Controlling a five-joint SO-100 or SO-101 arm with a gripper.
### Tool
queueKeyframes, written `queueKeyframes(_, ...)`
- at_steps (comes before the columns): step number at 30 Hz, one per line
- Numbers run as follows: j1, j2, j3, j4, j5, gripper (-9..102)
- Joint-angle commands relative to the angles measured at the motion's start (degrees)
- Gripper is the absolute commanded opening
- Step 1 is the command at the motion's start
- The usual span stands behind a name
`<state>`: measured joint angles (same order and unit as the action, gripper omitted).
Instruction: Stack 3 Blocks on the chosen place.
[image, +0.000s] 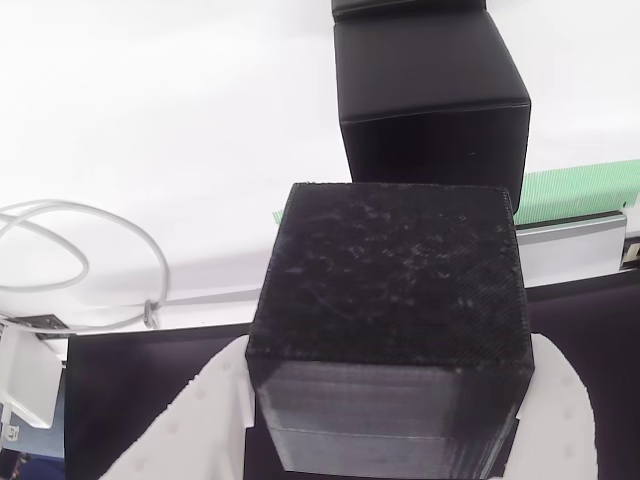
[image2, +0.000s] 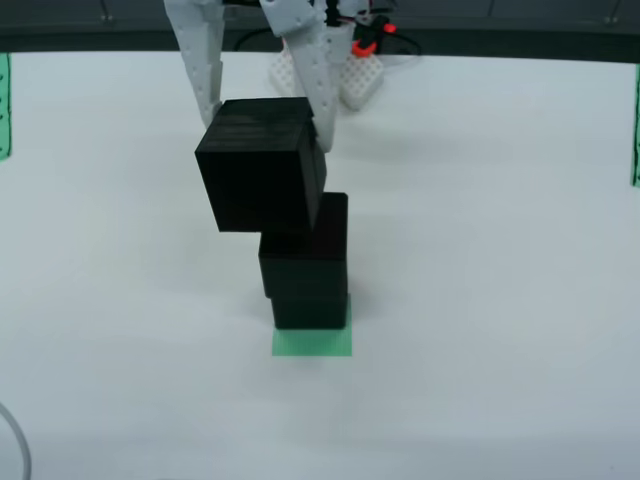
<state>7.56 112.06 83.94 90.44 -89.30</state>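
Note:
My gripper (image2: 267, 125) is shut on a black block (image2: 262, 165), which hangs slightly tilted in the air between the two white fingers (image2: 208, 90). Two more black blocks sit stacked, the upper one (image2: 318, 250) on the lower one (image2: 312, 310), which rests on a green square (image2: 312, 343). The held block is up and to the left of the stack's top, overlapping it in this view; I cannot tell if they touch. In the wrist view the held block (image: 390, 300) has a finely textured face and sits between the fingers of the gripper (image: 385, 430), with the stack (image: 430, 90) beyond it.
A white ribbed part (image2: 350, 80) with red pieces lies behind the arm. Green strips (image2: 3, 105) mark the white table's side edges, and one green strip (image: 580, 190) shows in the wrist view. A grey cable (image: 90, 250) loops at the left.

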Motion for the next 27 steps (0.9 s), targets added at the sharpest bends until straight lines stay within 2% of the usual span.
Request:
queueKeyframes(1,-1.23,0.09,-0.35,-0.26,0.53,18)
queueKeyframes(27,-3.78,-2.11,2.55,-0.26,0.53,20)
